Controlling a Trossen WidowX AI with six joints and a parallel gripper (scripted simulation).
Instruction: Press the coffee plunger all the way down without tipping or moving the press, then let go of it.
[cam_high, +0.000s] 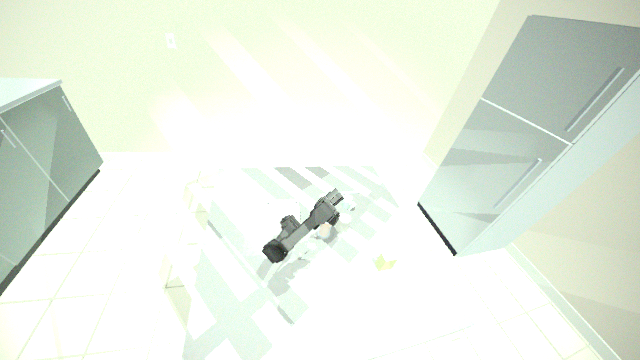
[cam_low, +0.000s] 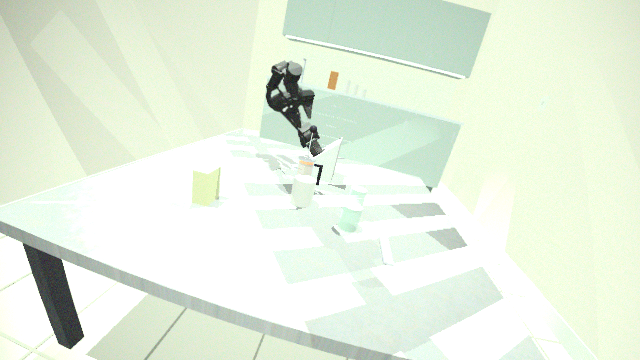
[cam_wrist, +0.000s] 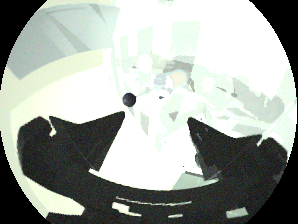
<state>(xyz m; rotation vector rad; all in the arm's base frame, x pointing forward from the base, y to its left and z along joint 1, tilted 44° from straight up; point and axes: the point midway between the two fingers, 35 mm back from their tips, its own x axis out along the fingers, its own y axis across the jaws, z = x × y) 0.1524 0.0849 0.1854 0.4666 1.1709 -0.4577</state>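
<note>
The coffee press is washed out by glare. Its black side handle (cam_low: 319, 174) shows, and its round black knob (cam_low: 313, 129) (cam_wrist: 129, 99) stands well above it, on a thin pale rod, so the plunger is raised. The press appears upright; its clear body is hard to make out. My gripper (cam_wrist: 156, 117) (cam_low: 310, 117) is open and empty. It is above the knob, with a gap. In the wrist view the knob lies beyond the fingertips, nearer the left one. In the top view the arm hides the press.
An orange-lidded jar (cam_low: 306, 165) (cam_high: 324, 230) and a white canister (cam_low: 302, 192) stand close to the press. Pale green cups (cam_low: 351, 218) stand to their right, and a white bar (cam_low: 386, 251) lies beyond them. A yellow block (cam_low: 206, 187) (cam_high: 384, 263) stands apart on the table.
</note>
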